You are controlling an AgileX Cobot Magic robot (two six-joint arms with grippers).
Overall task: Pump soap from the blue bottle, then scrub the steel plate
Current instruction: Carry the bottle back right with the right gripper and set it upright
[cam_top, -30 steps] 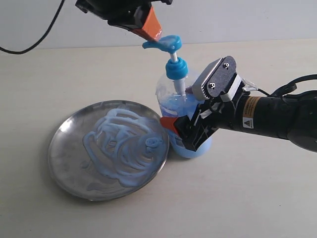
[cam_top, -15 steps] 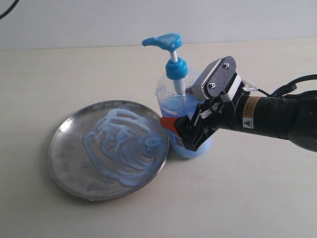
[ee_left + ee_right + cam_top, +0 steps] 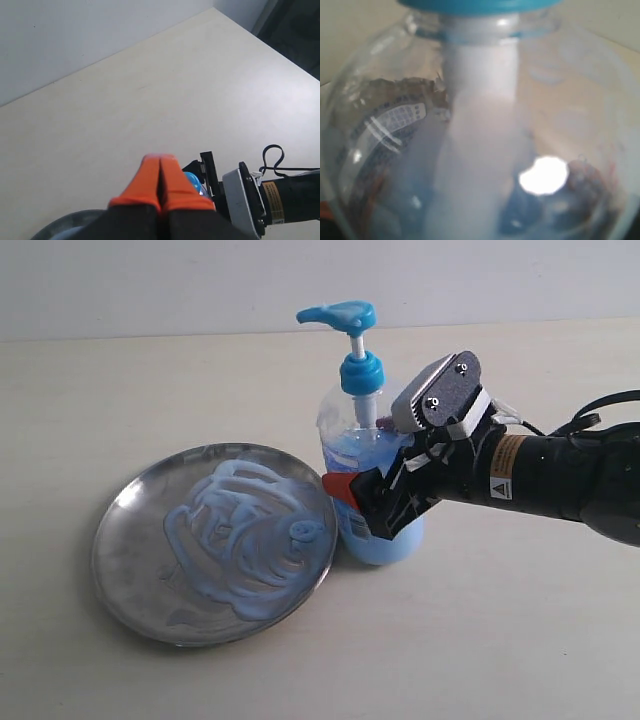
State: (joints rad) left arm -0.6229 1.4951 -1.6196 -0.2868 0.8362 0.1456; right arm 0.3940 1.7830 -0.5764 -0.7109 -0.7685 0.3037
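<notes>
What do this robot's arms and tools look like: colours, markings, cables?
The right arm is black, with an orange-yellow warning label, a grey plate with two screws near the wrist, and a black cable looping beside it. The right tool and left tool both have orange fingers on black bodies.

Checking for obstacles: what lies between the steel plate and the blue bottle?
No object; in the exterior view the rim of the steel plate sits right beside the blue bottle.
</notes>
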